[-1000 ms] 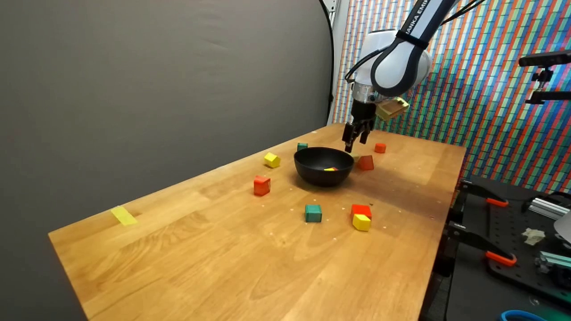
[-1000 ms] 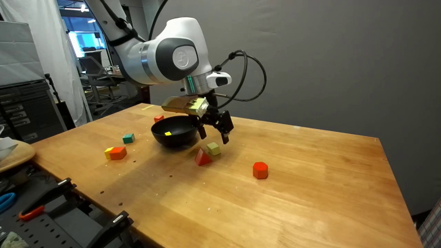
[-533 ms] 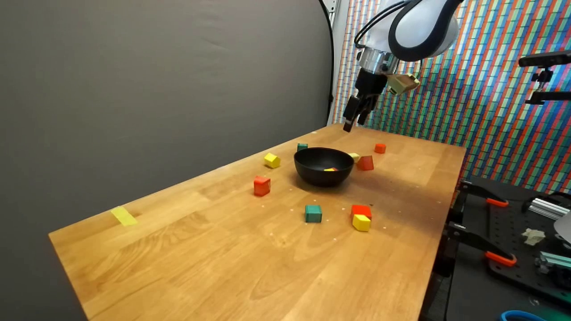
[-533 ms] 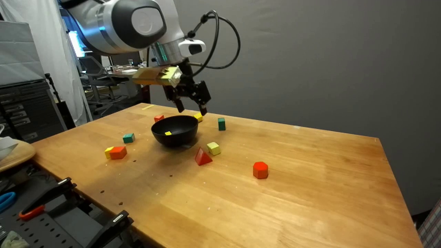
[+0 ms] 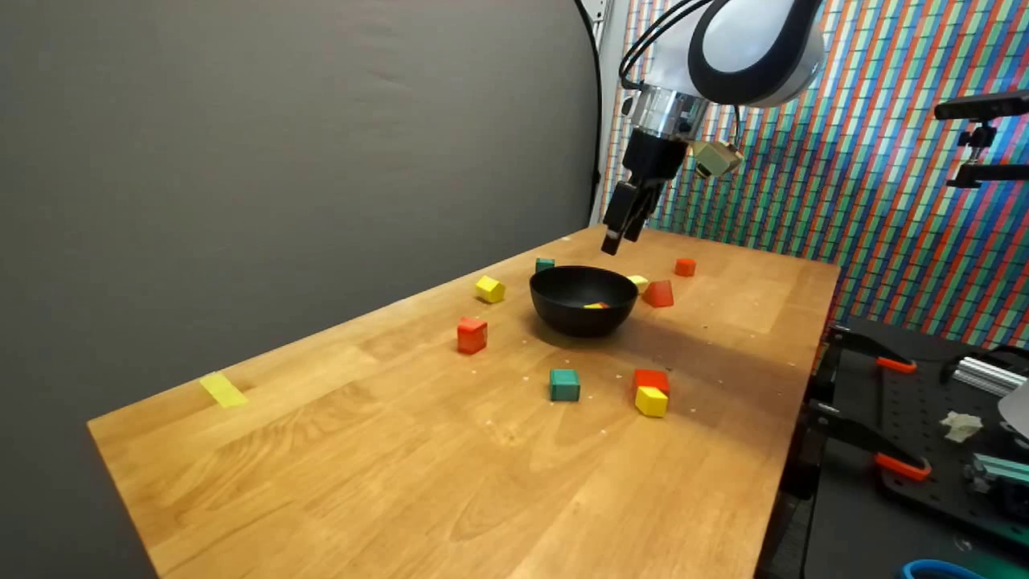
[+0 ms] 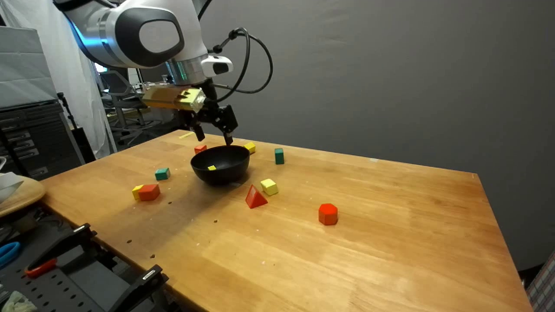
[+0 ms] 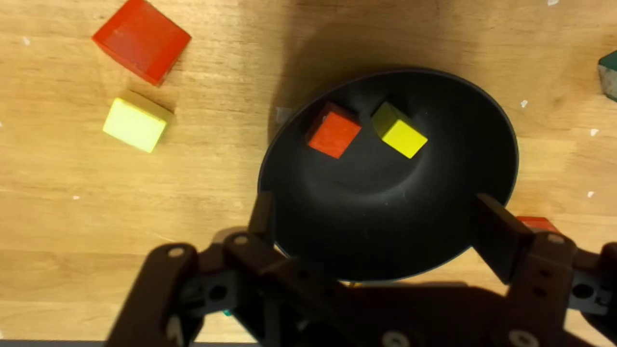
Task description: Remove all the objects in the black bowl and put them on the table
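Hanging just above the black bowl (image 5: 575,318), the pincer (image 6: 214,138) is spread wide and has nothing in it. The bowl stands upright on the wooden surface (image 5: 402,466). Two blocks are still inside it: an orange-red block (image 7: 334,134) and a bright yellow block (image 7: 404,137), lying near each other but not touching. I count nine more blocks out on the surface, such as a red six-sided block (image 6: 328,214) and a red pointed block (image 6: 256,197), so most of the job looks done. Those last two need to come out, and I think the pincer is there to get one of them.

Some things are hard to see. In both exterior views the bowl's wall hides nearly all of what is inside, and only a small yellow bit clearly shows. In an exterior view the bowl also covers part of a green block (image 5: 545,264) and a pale yellow block (image 5: 640,282) behind it. In the wrist view, a red block (image 7: 537,223) pokes out from behind the pincer, and a dark green block (image 7: 610,77) is cut off at the side. The pincer also covers bits of the bowl's rim there, so I cannot see all the way round.
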Robot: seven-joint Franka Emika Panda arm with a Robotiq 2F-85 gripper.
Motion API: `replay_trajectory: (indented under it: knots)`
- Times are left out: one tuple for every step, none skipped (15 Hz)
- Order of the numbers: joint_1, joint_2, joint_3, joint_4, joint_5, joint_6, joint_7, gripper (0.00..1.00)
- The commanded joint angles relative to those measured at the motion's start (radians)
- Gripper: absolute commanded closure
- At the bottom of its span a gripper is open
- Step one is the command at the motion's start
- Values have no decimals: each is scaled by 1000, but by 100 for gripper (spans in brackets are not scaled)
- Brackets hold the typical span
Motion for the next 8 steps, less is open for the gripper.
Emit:
replay_trajectory:
  knots:
    - [-12,88,28,85,78,-28,-36,0]
    - [-18,111,44,105,104,-37,-46,0]
    - [-26,137,61,128,132,-43,-56,0]
    - [-36,160,80,149,160,-50,-69,0]
    - [-42,180,93,169,176,-55,-71,0]
    - [-47,199,103,187,185,-59,-68,0]
    - [-52,215,108,200,185,-62,-63,0]
    - [-43,229,96,207,165,-62,-38,0]
